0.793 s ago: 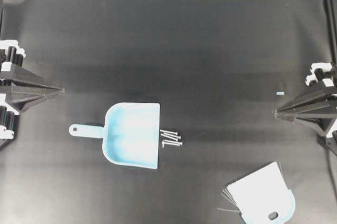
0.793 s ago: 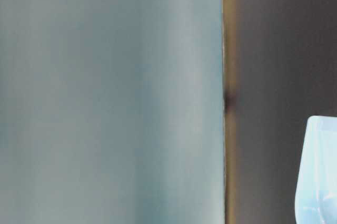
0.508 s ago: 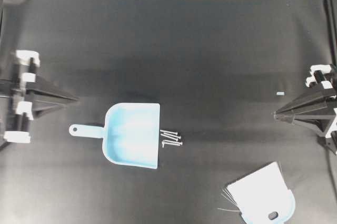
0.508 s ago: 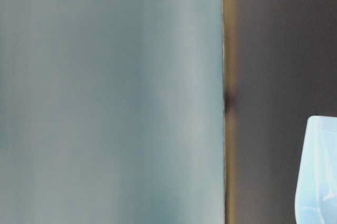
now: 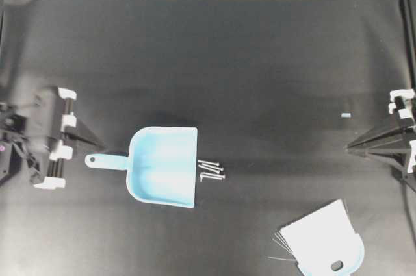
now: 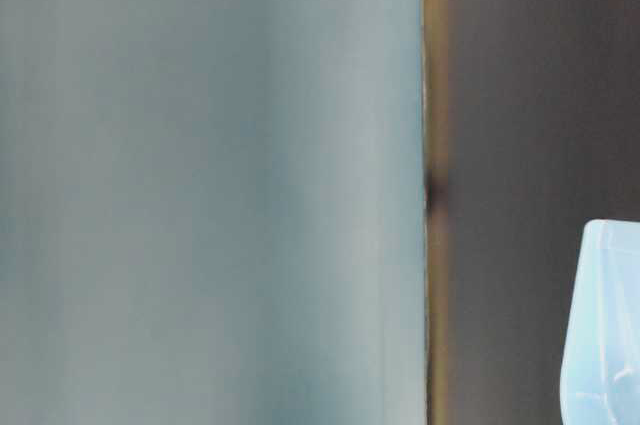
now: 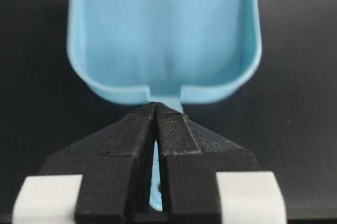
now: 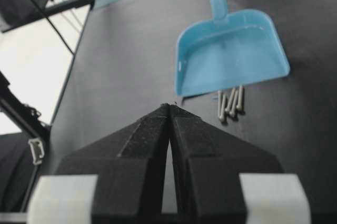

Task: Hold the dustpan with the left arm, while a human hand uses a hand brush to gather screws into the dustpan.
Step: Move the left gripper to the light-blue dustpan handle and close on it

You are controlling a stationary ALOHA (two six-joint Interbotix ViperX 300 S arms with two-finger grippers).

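The hand brush [image 5: 327, 242] lay at the near edge of the dark surface [image 5: 260, 62]. Farther in, the dustpan [image 5: 164, 166] sat flat, the screws [image 5: 212, 171] just beside its open lip. The left tool [image 5: 97, 146], pressed together, hovered at the handle; the right tool [image 5: 351, 149], also pressed together, stood well apart.

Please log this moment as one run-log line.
left claw: shut, above dustpan handle | right claw: shut | screws: unswept | hand brush: idle
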